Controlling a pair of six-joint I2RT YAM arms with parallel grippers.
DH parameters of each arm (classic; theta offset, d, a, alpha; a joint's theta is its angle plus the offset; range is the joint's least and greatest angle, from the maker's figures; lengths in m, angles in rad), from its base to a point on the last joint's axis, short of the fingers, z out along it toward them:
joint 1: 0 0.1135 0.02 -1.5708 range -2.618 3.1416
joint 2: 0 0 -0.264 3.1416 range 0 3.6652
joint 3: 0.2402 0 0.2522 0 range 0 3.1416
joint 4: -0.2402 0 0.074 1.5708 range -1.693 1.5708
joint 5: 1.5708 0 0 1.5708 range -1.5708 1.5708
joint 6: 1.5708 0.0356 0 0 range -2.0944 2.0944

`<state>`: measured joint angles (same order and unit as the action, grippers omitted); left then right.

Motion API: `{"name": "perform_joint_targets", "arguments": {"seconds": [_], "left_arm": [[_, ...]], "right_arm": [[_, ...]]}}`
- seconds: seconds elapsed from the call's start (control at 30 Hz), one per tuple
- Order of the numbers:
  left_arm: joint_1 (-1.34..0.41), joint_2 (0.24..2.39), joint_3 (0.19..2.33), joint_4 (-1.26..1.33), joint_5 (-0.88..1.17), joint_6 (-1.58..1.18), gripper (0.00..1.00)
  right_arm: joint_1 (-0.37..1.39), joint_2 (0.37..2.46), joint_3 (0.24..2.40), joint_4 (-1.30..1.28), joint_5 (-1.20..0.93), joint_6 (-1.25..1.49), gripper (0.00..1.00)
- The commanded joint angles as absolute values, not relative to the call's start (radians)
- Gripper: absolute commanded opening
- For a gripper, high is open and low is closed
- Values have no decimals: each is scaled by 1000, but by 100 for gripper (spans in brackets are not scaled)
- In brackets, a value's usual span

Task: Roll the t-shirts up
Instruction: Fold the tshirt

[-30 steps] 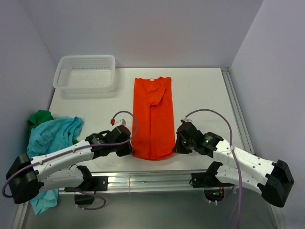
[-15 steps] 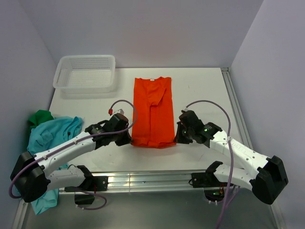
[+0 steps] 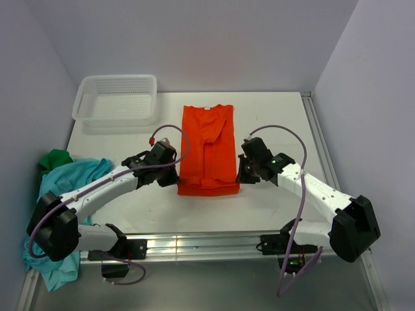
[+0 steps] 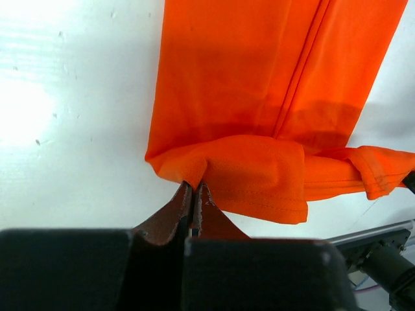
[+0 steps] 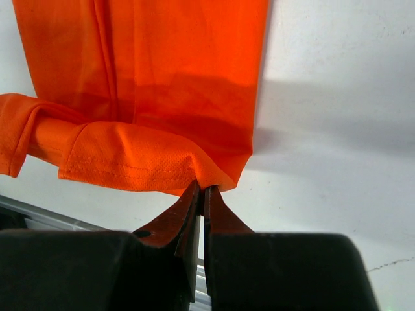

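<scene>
The orange t-shirt (image 3: 207, 142), near hem folded over: left gripper (image 4: 193, 192) clamps its 7 o'clock corner, right gripper (image 5: 201, 192) its 5 o'clock corner.

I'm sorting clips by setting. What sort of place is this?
Probably a robotics lab test cell: a white table boxed in by plain walls, a left arm and right arm bolted at its near edge, and laundry props, an orange t-shirt and a mesh basket.

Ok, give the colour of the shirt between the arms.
Bright orange-red cloth t-shirt; top external view.
</scene>
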<state>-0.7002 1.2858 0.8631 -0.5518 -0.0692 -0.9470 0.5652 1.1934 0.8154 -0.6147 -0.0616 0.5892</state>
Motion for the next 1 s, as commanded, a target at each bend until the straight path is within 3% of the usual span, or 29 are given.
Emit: {"name": "perform_joint_targets", "arguments": {"seconds": [0.0,0.97], "left_arm": [[-678,1313,920,-514,-55,-891,0],[-601,1494,1002,-396,-48,-813,1]], "right_arm": [[546,1232,874,-574,-71,545,0],[488,1483,1029,-526,-54,457,0]]}}
